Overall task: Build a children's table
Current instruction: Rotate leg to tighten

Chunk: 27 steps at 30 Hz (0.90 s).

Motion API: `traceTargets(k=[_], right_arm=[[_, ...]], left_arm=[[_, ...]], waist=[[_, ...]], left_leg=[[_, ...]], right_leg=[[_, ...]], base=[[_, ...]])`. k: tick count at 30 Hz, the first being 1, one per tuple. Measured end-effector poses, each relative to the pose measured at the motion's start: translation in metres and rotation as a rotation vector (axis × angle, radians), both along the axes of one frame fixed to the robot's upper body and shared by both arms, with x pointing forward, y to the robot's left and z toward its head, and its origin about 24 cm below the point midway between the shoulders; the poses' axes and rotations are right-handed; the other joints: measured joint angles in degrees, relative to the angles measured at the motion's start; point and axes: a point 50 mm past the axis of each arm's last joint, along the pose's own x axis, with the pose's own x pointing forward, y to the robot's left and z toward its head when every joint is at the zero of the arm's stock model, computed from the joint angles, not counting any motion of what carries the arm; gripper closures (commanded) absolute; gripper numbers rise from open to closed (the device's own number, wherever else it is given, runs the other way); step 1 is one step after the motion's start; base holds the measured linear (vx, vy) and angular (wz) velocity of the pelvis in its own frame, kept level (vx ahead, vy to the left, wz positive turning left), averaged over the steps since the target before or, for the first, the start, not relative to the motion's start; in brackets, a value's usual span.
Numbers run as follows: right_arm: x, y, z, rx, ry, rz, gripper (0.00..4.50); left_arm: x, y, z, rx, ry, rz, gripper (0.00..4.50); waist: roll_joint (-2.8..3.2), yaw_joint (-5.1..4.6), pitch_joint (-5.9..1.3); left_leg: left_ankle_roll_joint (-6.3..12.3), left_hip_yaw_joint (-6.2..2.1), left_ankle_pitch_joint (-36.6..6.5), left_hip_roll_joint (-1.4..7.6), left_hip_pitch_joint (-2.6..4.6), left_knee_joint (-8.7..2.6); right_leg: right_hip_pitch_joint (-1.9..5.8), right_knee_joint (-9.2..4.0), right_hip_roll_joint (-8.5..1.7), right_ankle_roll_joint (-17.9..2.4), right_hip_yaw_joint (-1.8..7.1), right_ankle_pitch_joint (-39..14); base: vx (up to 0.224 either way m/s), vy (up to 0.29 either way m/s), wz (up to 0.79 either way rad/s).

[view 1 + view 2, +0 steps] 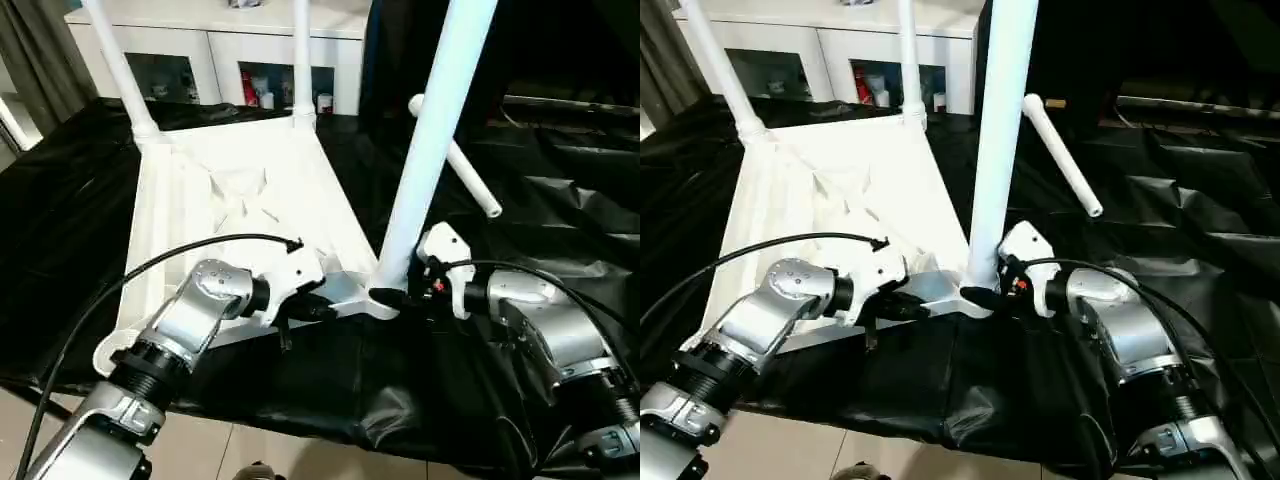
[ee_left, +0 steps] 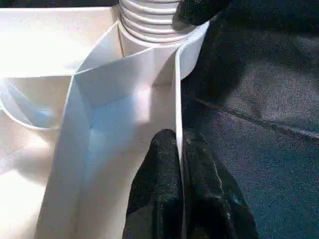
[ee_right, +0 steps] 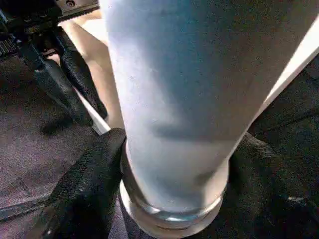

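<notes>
Three legs standing: tabletop [image 1: 250, 200] lies underside-up on the black-covered worktop [image 1: 560, 230], with two far legs [image 1: 118, 60] [image 1: 301, 55] upright in their corner sockets and a third, the near leg [image 1: 430, 140], standing in the near corner socket [image 2: 149, 22] on the robot's right.
Fourth leg: spare leg [image 1: 455, 155] is lying loose on the black cover, behind the near leg and clear of the tabletop.
Left gripper: left gripper [image 2: 179, 164] has its jaws pinched narrow on the thin side wall of the tabletop, one finger each side, just beside that near socket. Looks like it's there to steady the thing.
Right gripper: right gripper [image 3: 172, 184] has its jaws set wide around the flared base of the near leg, black fingers [image 3: 87, 184] on both sides; can't tell if they're actually gripping or just resting there.
Risk, seating: can't see if the leg is fully home, so if it's only partway in and the right jaws let go, I'd guess it tips, being long and top-heavy.
Risk, slip: the left hold is on a thin smooth wall, so a hard push or twist on the leg could slide the tabletop on that slick cover.
Risk, knock: a toppling leg could hit the spare one and roll it off the worktop.
Background: white cabinet [image 1: 220, 45] behind, not in play.
</notes>
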Motion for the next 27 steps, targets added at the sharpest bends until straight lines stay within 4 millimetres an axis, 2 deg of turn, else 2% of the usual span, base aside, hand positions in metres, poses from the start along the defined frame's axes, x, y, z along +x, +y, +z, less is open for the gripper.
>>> traceTargets(k=[10, 13, 15, 19, 23, 27], right_arm=[[0.001, 0.003, -0.007, 0.039, 0.01, -0.055, 1.8], [0.009, 0.008, -0.014, 0.107, 0.023, -0.193, 1.8], [0.016, 0.012, -0.017, 0.133, 0.023, -0.297, 1.8], [0.032, 0.021, -0.023, 0.135, 0.02, -0.496, 1.81], [0.052, 0.037, -0.019, 0.119, 0.004, -0.704, 1.81], [0.057, 0.042, -0.018, 0.115, -0.009, -0.752, 1.81]], left_arm=[[0.0, 0.0, -0.002, 0.0, -0.004, 0.02, 4.5], [0.007, -0.005, -0.005, -0.007, -0.023, 0.099, 4.5], [0.014, -0.012, -0.006, -0.002, -0.037, 0.151, 4.5], [0.025, -0.023, -0.01, 0.014, -0.051, 0.267, 4.5], [0.036, -0.04, -0.007, 0.038, -0.072, 0.384, 4.5], [0.037, -0.044, -0.006, 0.032, -0.082, 0.41, 4.5]], waist=[[-0.02, -0.26, -0.01], [-0.03, -1.01, -0.03], [-0.03, -1.19, -0.03], [-0.03, -2.75, -0.03], [-0.03, -4.09, -0.03], [-0.06, -4.65, -0.05]], left_leg=[[-0.03, 0.0, 0.0, 0.01, 0.07, 0.0], [0.01, 0.0, 0.1, 0.0, 0.19, 0.02], [-0.14, 0.0, 0.1, 0.0, 0.42, 0.02], [-0.31, -0.03, 0.1, 0.0, 1.16, -0.12], [-0.32, -0.09, 0.1, 0.05, 0.94, -0.22], [-0.14, -0.06, 0.0, 0.0, 0.9, -0.25]], right_leg=[[0.06, 0.01, 0.0, 0.0, 0.0, 0.0], [0.3, -0.02, 0.0, 0.0, 0.0, 0.1], [0.46, -0.08, 0.0, 0.1, -0.01, 0.1], [1.18, -0.46, 0.01, 0.1, -0.19, 0.1], [1.2, -1.06, 0.01, 0.3, -0.37, 0.5], [1.17, -1.04, 0.01, 0.2, -0.28, 0.5]], base=[[0.0, 0.0, 0.0], [0.0, 0.0, 0.0], [0.0, 0.0, 0.0], [0.0, 0.0, 0.0], [0.0, 0.0, 0.0], [0.0, 0.0, 0.0]])
